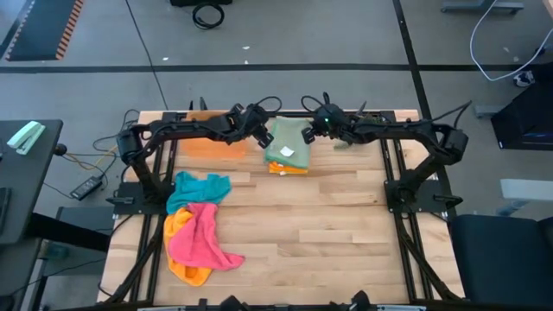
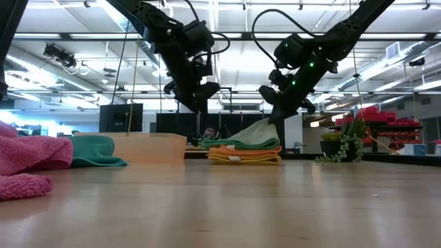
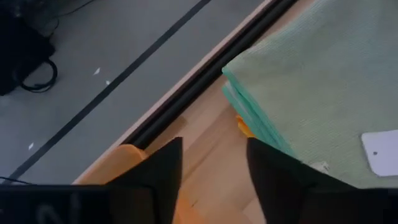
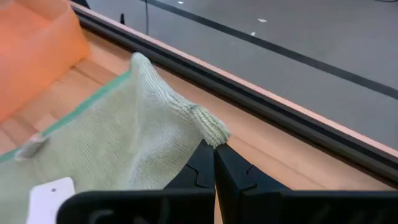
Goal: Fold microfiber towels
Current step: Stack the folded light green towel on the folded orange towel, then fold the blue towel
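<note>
A stack of folded towels (image 1: 288, 157) lies at the table's far middle, with a sage green towel (image 4: 124, 143) on top and orange and yellow ones (image 2: 244, 156) beneath. My right gripper (image 4: 214, 149) is shut on the green towel's far right corner, above the stack. My left gripper (image 3: 214, 165) is open and empty, hovering just off the stack's far left corner (image 3: 233, 68). A loose heap of teal (image 1: 199, 187), pink (image 1: 200, 231) and orange (image 1: 186, 263) towels lies at the near left. My right gripper pinches the sage green towel's far right corner (image 4: 210, 129) between its two fingertips, coming slanting down from the table's right. The corner is raised off the stack (image 2: 265, 127). The cloth slopes down from it, and the rest lies flat on the stack.
A translucent orange tray (image 1: 212, 143) stands just left of the stack, under my left arm. The table's far edge rail (image 4: 280, 112) runs close behind both grippers. Bare wood (image 1: 328, 233) stretches across the middle and right of the table.
</note>
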Controlling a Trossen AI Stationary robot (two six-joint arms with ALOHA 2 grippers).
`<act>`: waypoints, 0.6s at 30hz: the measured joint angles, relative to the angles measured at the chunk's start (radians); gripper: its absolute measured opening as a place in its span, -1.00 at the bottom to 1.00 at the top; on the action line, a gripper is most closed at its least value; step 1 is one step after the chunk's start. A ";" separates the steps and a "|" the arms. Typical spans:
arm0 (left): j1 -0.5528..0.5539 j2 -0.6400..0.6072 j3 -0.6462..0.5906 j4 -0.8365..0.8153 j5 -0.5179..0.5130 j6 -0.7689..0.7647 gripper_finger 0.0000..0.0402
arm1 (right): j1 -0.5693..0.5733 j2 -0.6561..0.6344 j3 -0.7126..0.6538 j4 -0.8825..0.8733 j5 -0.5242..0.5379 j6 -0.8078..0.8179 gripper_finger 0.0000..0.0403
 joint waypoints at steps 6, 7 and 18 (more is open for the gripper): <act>0.005 0.004 0.000 0.022 0.182 0.038 0.13 | -0.031 -0.002 0.000 0.020 -0.078 0.006 -0.76; 0.000 0.007 0.000 0.027 0.265 0.059 0.12 | -0.041 -0.002 0.000 0.020 -0.110 0.015 -0.70; -0.116 0.127 0.000 0.097 0.359 0.246 -0.16 | -0.112 -0.075 0.015 -0.023 -0.176 -0.002 -0.10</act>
